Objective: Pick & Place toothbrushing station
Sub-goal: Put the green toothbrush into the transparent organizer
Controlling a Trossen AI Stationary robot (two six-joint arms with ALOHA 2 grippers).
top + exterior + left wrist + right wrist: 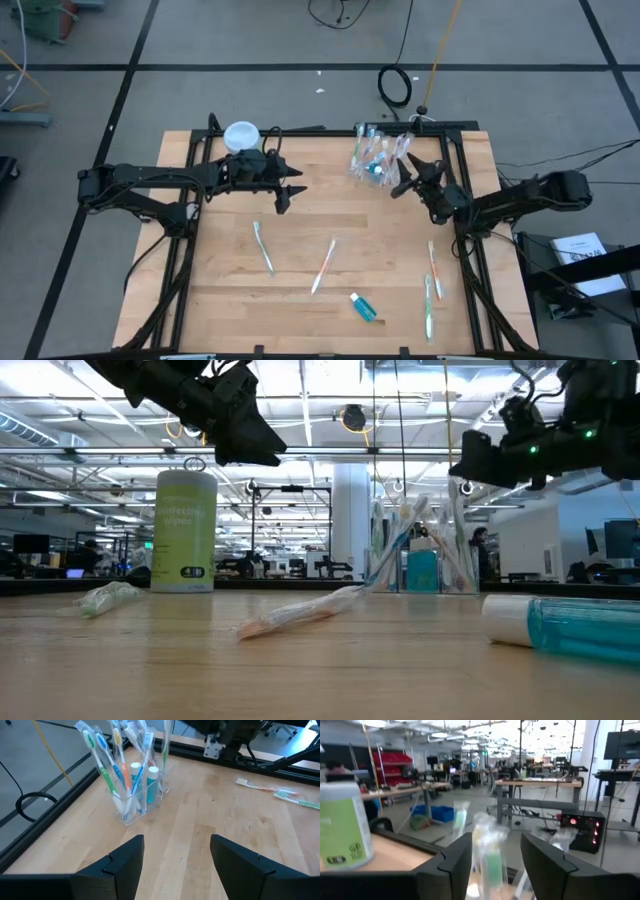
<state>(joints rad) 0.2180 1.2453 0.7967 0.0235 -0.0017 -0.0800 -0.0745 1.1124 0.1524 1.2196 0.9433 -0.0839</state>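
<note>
While the right gripper (408, 180) is hovering with fingers parted just beside the clear cup (377, 160) of toothbrushes, gripping nothing, the left gripper (288, 192) is hanging partly open, empty, well apart from it beside the green canister (241, 136).

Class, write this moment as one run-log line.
right gripper: open, above clear cup | left gripper: open, waiting mid-table | toothpaste tube: lying on table

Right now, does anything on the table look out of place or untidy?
Yes. Several toothbrushes and a toothpaste tube lie scattered flat on the table, while the others stand upright in the clear cup. Nothing looks spilled or broken.
</note>
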